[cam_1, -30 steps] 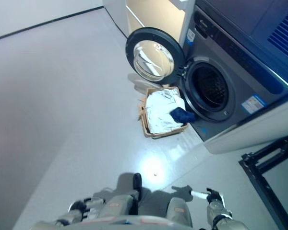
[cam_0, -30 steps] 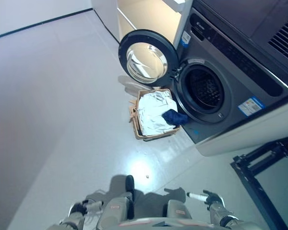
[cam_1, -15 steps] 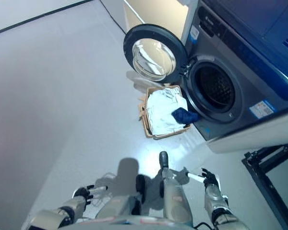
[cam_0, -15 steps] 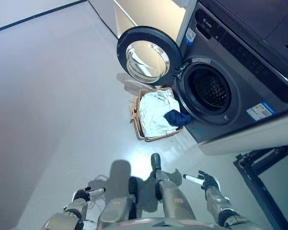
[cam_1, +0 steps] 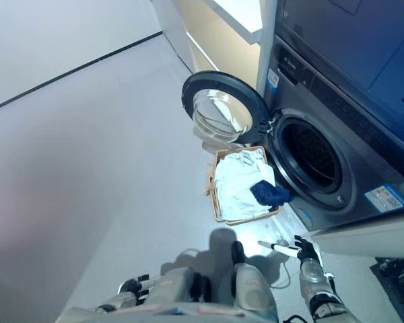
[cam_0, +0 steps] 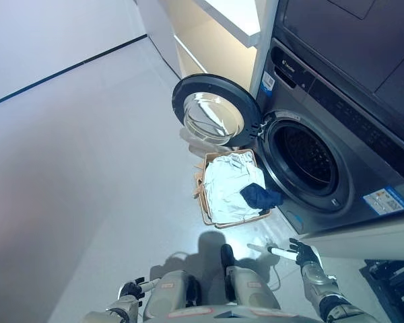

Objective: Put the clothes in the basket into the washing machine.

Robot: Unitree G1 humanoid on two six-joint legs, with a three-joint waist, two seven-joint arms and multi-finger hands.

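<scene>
A pale, glossy floor (cam_0: 87, 168) runs up to a dark grey washing machine (cam_0: 337, 134) whose round door (cam_0: 215, 111) hangs wide open toward the robot's left, leaving the drum mouth (cam_0: 308, 160) clear. The basket (cam_0: 209, 215) sits on the floor just in front of that opening, touching or nearly touching the machine's base. It holds a heap of pale clothes (cam_0: 225, 192) with a dark blue garment (cam_0: 260, 196) draped over the rim nearest the drum.

Both hands are low and well short of the basket. The right hand (cam_0: 301, 254) has its fingers straight and relaxed, holding nothing; the left hand (cam_0: 130, 291) shows at the bottom edge with fingers loosely extended, also empty.

The step in hand looks like the approach. To do it well, the robot should close in until the basket is within easy reach, staying clear of the open door (it juts into the walking path). The blue garment seems the sensible first pick, being on top and closest to the drum.

Compared with a second ago, the whole view has shifted, so the camera has moved; basket and machine now sit lower and farther right, and the right hand shows nearer the basket.
</scene>
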